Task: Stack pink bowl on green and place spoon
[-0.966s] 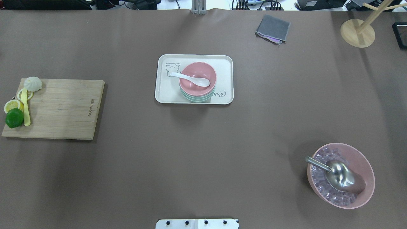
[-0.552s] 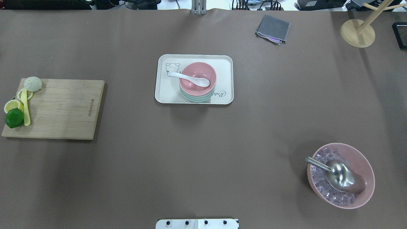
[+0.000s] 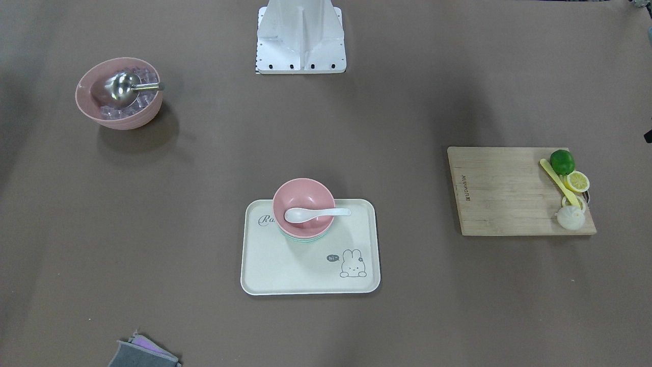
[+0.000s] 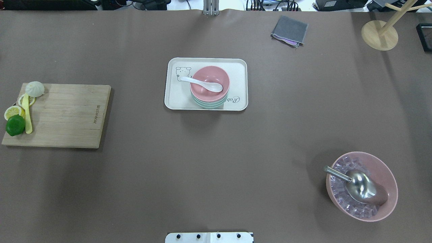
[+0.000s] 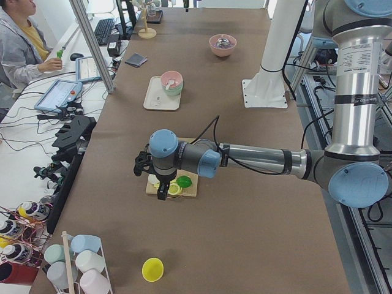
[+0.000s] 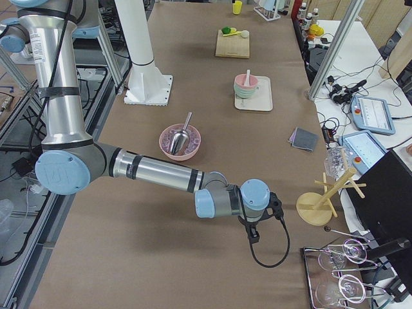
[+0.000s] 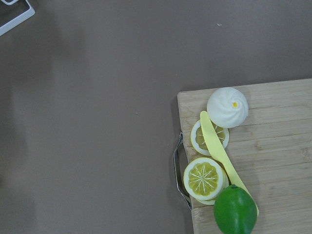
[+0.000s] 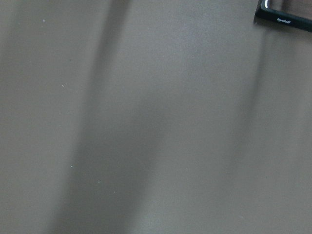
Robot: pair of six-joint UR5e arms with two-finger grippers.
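Note:
A pink bowl (image 4: 216, 75) sits stacked in a green bowl (image 4: 207, 104) on a cream tray (image 4: 175, 98) at the table's middle. A white spoon (image 4: 202, 83) lies in the pink bowl, its handle over the rim. The stack also shows in the front view: pink bowl (image 3: 303, 196), spoon (image 3: 316, 214), tray (image 3: 285, 270). My left gripper (image 5: 160, 187) hangs over the cutting board's end, seen only in the left side view; I cannot tell its state. My right gripper (image 6: 254, 233) is near the table's right end, seen only in the right side view; I cannot tell its state.
A wooden cutting board (image 4: 64, 114) at the left carries a lime (image 4: 15, 125), lemon slices, a bun and a yellow knife. A large pink bowl (image 4: 388, 182) with ice cubes and a metal scoop stands front right. A grey cloth (image 4: 289, 30) and a wooden stand (image 4: 379, 33) are at the back right.

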